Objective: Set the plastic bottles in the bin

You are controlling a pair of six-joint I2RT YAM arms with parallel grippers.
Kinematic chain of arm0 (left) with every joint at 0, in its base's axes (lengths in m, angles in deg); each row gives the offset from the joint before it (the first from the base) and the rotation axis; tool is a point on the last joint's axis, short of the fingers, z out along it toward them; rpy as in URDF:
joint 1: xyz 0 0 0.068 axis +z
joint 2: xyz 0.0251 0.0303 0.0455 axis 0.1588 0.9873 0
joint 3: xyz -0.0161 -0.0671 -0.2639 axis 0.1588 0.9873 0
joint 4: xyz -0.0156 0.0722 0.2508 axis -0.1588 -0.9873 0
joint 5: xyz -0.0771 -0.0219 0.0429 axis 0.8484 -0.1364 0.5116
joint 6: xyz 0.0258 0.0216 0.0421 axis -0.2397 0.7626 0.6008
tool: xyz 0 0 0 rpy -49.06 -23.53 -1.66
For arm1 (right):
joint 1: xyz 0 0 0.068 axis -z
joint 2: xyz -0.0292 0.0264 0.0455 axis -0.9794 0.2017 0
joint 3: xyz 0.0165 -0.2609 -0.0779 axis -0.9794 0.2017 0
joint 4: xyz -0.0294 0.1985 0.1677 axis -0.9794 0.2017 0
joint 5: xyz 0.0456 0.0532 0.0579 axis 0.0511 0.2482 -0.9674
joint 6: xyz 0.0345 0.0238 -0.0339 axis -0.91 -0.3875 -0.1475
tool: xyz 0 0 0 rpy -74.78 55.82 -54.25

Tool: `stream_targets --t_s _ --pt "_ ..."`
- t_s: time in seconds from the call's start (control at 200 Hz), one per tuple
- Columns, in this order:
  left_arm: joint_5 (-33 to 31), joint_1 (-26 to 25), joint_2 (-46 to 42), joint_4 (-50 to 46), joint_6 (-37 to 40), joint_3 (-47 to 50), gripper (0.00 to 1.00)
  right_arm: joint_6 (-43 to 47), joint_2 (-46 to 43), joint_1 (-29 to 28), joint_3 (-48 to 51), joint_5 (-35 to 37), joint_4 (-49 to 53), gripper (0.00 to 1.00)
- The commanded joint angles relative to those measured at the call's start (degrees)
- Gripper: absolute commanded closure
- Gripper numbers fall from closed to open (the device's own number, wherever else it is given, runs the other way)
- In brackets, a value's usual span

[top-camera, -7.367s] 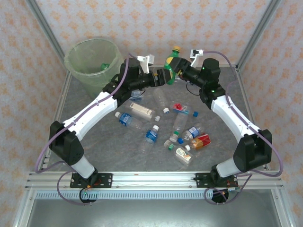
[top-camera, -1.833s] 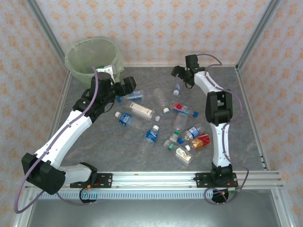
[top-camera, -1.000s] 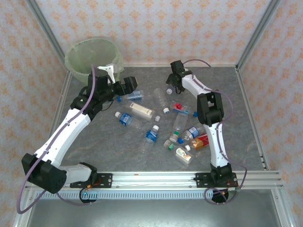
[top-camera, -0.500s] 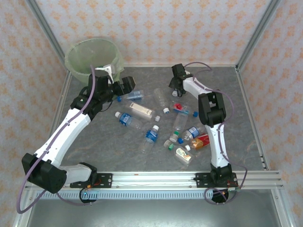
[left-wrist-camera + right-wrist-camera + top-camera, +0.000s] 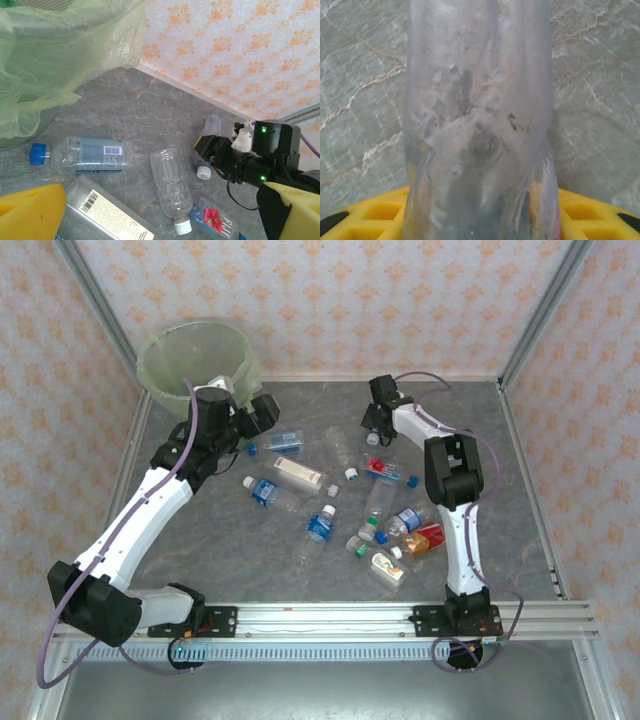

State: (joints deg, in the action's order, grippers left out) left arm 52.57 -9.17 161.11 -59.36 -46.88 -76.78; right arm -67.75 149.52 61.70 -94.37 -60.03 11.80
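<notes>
Left arm reaches from its near-left base up along the left side of the worktop, elbow low, wrist bent right beside the bin. The left gripper hangs high above the table with its yellow pads spread wide, nothing between them. Right arm stands tall from its near-right base and folds at the elbow toward the far edge. The right gripper is low at the far middle of the worktop, its fingers closed on either side of a crumpled clear bottle. That bottle's long axis runs straight out from the wrist. In the left wrist view it shows with its white cap toward the near edge and its body toward the back wall. Cannot tell if it is lifted or touching the table. The bin sits in the far-left corner, liner bag draped over its rim. The other bottles lie on their sides mid-worktop. A blue-capped one with a barcode label lies roughly left-right, cap toward the bin. A clear white-capped one lies beside it, cap toward the near edge. A flat white-labelled one lies diagonal. A red-labelled one and an orange one lie further right, with a blue-labelled one between.
</notes>
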Motion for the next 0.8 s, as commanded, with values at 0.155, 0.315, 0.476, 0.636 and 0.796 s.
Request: stream_targets --t_s 0.155,0.315,0.476,0.636,0.796 --pt "10.91 0.72 1.51 7.47 -1.44 -2.06 0.01 -2.30 -15.41 -1.11 6.25 0.00 -1.57 0.51" --pt "18.75 0.81 2.11 13.88 -6.71 -0.33 0.01 -2.78 -24.92 -2.37 12.60 -3.67 -6.23 0.51" --pt "19.36 0.81 1.98 21.31 -10.48 2.34 0.08 1.43 -30.01 -4.91 12.30 -7.33 -6.65 0.52" --pt "23.26 0.79 3.56 28.14 -14.22 2.78 0.11 6.70 -32.36 -9.18 9.23 -11.01 -5.62 0.54" --pt "24.78 0.81 6.28 26.83 -12.49 -1.96 0.14 10.49 -34.93 -14.19 8.78 -12.71 -6.63 0.54"
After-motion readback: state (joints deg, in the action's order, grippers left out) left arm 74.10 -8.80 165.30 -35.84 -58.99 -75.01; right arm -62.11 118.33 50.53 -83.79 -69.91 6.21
